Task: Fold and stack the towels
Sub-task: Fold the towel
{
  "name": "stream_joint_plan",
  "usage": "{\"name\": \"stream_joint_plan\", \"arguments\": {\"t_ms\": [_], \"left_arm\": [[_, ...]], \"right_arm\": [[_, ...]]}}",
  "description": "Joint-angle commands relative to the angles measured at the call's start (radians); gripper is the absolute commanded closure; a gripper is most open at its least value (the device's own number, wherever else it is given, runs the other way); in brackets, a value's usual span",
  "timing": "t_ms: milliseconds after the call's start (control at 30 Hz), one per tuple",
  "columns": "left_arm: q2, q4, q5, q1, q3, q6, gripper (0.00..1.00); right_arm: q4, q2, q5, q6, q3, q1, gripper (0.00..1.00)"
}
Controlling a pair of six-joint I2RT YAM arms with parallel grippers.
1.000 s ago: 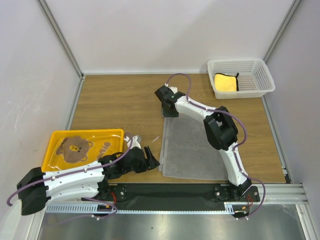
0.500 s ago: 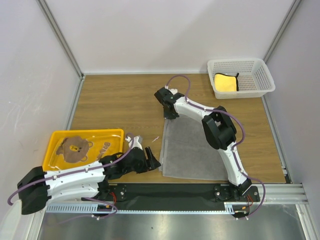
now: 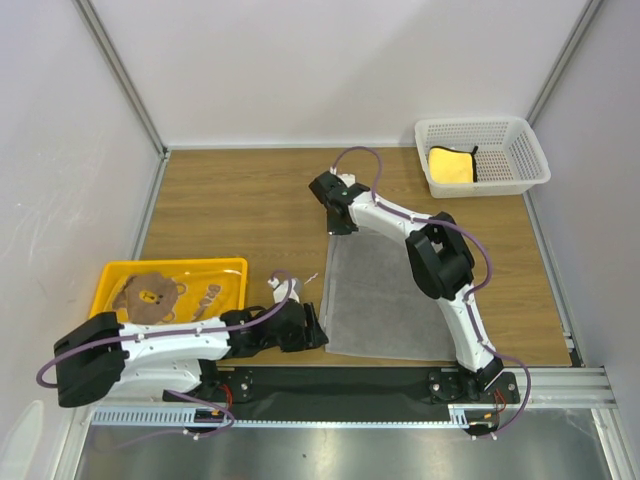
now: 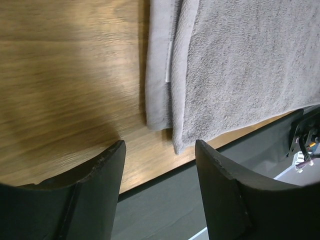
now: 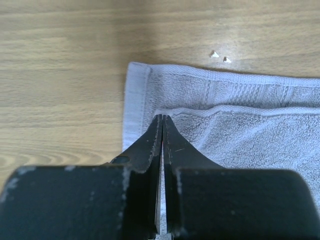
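Note:
The grey towel (image 3: pixel 385 300) lies folded in two layers on the wooden table. My right gripper (image 3: pixel 338 226) is at its far left corner, fingers pressed together with their tips on the upper layer's corner (image 5: pixel 162 117). My left gripper (image 3: pixel 316 334) is low at the towel's near left corner (image 4: pixel 175 142), jaws open, with that corner just ahead of the gap and nothing between the fingers (image 4: pixel 107 165). The bear-face towel (image 3: pixel 150 293) rests in the yellow tray (image 3: pixel 232 266). A plain yellow towel (image 3: pixel 451 165) sits in the white mesh basket (image 3: pixel 520 135).
The black base rail (image 3: pixel 350 382) runs along the table's near edge, right under the left gripper. Small white scraps (image 3: pixel 312 278) lie on the wood left of the grey towel. White walls close in the table on three sides.
My right gripper has shut at the grey towel's far left corner. My left arm has swung right, bringing its gripper up to the towel's near left corner, jaws slightly narrower.

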Motion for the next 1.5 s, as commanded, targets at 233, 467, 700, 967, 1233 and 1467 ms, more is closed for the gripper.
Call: {"name": "stream_joint_plan", "arguments": {"t_ms": [233, 467, 700, 967, 1233, 1467], "left_arm": [[0.065, 0.044, -0.031, -0.014, 0.066, 0.009, 0.36], [0.054, 0.035, -0.037, -0.017, 0.063, 0.009, 0.35], [0.046, 0.016, -0.043, -0.017, 0.064, 0.017, 0.36], [0.051, 0.016, -0.042, -0.017, 0.070, 0.032, 0.36], [0.071, 0.036, -0.028, -0.017, 0.072, 0.042, 0.36], [0.081, 0.042, -0.026, -0.017, 0.074, 0.038, 0.36]], "right_arm": [[-0.008, 0.015, -0.018, 0.004, 0.085, -0.005, 0.74], [-0.007, 0.050, -0.004, 0.006, 0.081, -0.001, 0.69], [-0.028, 0.070, 0.014, 0.006, 0.087, 0.002, 0.69], [-0.050, 0.075, 0.034, 0.000, 0.092, 0.003, 0.81], [-0.070, 0.060, 0.033, 0.000, 0.089, 0.012, 0.52], [-0.066, 0.055, 0.030, -0.003, 0.079, 0.015, 0.66]]}}
